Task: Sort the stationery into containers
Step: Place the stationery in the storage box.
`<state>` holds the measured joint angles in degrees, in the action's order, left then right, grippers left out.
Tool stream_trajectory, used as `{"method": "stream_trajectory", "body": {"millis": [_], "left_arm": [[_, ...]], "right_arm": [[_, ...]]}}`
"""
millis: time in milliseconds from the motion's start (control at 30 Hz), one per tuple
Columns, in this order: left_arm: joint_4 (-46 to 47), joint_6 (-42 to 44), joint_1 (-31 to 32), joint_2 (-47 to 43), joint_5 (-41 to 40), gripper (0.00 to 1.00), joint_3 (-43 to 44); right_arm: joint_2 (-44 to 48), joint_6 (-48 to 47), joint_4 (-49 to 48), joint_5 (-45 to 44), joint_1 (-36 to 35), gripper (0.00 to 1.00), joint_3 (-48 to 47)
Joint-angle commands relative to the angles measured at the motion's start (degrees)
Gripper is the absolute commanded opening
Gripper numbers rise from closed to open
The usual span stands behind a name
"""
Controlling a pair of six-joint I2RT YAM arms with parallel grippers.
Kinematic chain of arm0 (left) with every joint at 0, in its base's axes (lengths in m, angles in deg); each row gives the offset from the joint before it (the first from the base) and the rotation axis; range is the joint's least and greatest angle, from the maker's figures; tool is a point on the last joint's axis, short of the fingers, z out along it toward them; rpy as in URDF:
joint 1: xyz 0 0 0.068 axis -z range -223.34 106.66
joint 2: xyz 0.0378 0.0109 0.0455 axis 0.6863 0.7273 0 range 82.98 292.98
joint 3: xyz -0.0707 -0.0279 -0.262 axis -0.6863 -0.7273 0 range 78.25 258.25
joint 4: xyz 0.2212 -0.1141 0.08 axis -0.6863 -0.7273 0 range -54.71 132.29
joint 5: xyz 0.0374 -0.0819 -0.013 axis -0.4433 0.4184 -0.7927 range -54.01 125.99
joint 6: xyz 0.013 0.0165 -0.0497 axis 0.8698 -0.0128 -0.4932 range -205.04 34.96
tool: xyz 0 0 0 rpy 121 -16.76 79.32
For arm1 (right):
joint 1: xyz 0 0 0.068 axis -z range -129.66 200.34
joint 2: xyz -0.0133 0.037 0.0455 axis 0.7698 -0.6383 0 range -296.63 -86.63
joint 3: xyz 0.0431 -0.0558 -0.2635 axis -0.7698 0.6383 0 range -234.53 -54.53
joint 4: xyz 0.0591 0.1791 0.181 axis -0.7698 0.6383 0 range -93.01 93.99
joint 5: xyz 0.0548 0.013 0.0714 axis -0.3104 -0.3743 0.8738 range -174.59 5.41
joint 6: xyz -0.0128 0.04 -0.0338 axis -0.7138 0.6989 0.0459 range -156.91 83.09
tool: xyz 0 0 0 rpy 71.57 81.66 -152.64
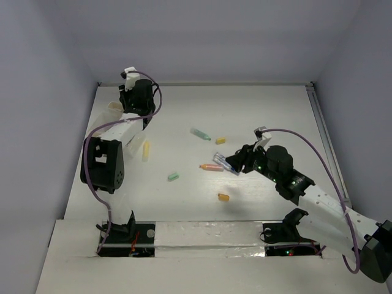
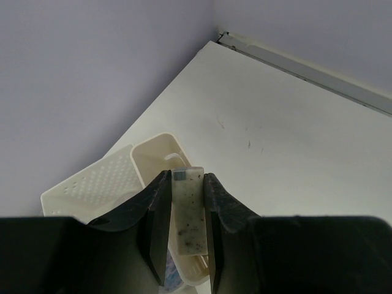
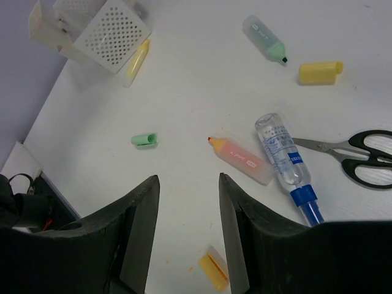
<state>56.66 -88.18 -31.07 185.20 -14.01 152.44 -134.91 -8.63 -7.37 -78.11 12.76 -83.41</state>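
2 illegible labels: orange marker (image 3: 242,160), blue-capped bottle (image 3: 283,153); tan eraser (image 2: 187,214) in left tool (image 2: 185,184).

You're working over a white table (image 1: 275,110) closed in by pale lavender walls (image 1: 214,37) on three sides. Ahead of the left gripper (image 2: 184,176), two of those walls meet in a corner, with a grey metal strip (image 2: 306,70) along the seam and a few faint dark scuffs (image 2: 248,144) on the tabletop. Below the right gripper (image 3: 188,180) the surface is white, with things scattered on it. Behind both grippers, a raised white ledge (image 1: 202,236) crosses the near edge. The light is soft and even.
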Motion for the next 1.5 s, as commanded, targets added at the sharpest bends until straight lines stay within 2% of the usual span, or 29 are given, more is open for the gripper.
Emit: {"method": "stream_trajectory", "body": {"millis": [0,700,900,1000,1033,1100,1133,1233,1467], "left_arm": [[4.44,1.55,0.03,0.26,-0.80,0.00,0.60],[9.27,1.64,0.03,-0.70,-2.30,0.00,-6.43],[9.18,1.20,0.03,-2.72,-2.12,0.22,-6.87],[9.18,1.03,0.03,-3.95,-1.77,0.35,-7.04],[9.27,1.03,0.03,-4.47,-1.60,0.44,-6.96],[9.01,1.03,0.03,-5.18,-1.51,0.49,-6.70],[9.01,1.11,0.03,-5.79,-1.51,0.54,-6.61],[8.22,0.50,0.56,-7.11,-0.89,0.58,-5.73],[2.08,-3.09,3.81,-11.59,4.46,0.58,-0.11]], "right_arm": [[-0.07,-0.67,-3.11,0.46,-0.39,0.50,0.50],[0.02,-0.50,-3.29,0.90,-0.39,0.50,0.50],[-0.51,-0.50,-3.55,1.43,-0.39,0.50,0.58],[-0.60,-0.41,-3.64,1.43,-0.39,0.51,0.58],[-0.68,-0.41,-3.72,1.43,-0.39,0.51,0.58],[-0.86,-0.41,-3.73,1.43,-0.39,0.51,0.58],[-0.86,-0.50,-3.73,1.43,-0.39,0.51,0.58],[-1.03,-0.41,-3.90,1.34,-0.39,0.51,0.50],[-1.30,-0.67,-3.38,-0.15,-0.39,0.51,0.41]]}}
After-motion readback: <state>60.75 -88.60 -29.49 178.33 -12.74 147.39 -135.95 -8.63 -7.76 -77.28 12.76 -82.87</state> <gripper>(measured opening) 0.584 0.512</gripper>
